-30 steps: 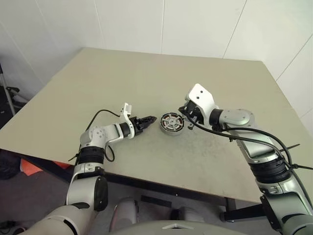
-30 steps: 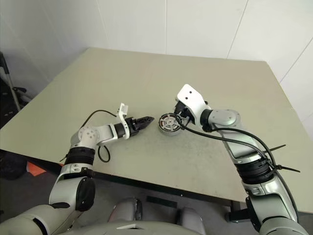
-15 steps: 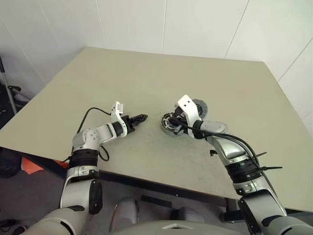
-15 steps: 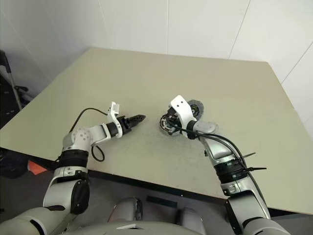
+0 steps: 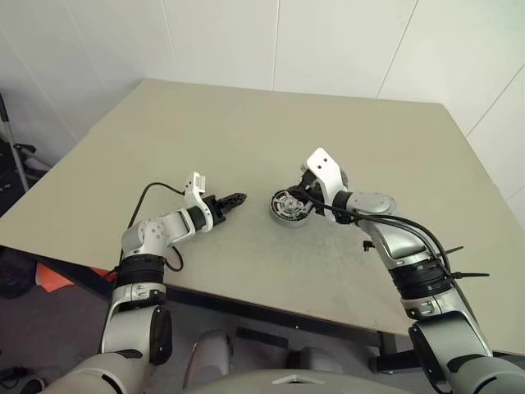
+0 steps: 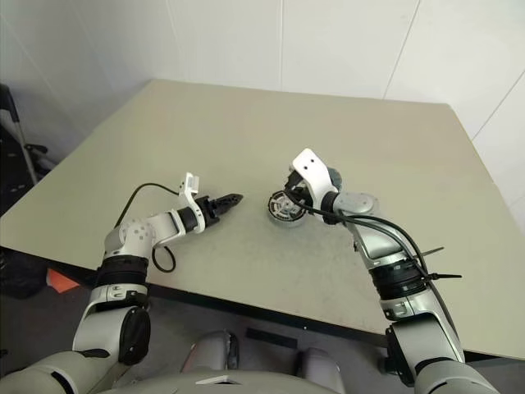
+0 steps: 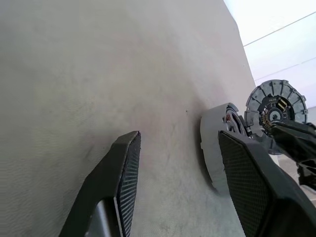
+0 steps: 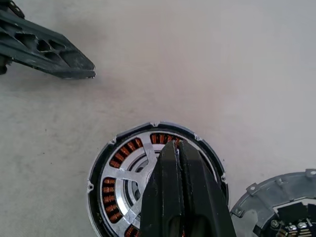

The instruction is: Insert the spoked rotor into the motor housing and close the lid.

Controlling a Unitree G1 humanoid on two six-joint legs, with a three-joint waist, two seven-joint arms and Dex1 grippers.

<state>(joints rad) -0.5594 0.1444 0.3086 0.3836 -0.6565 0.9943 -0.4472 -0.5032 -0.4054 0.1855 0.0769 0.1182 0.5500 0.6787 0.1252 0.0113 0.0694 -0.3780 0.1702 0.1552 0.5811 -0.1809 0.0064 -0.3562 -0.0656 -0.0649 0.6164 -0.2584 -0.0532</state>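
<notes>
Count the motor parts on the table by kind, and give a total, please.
Motor housing, with copper windings and the spoked rotor already seated inside: 1
Round grey lid beside the housing: 1
Total: 2
</notes>
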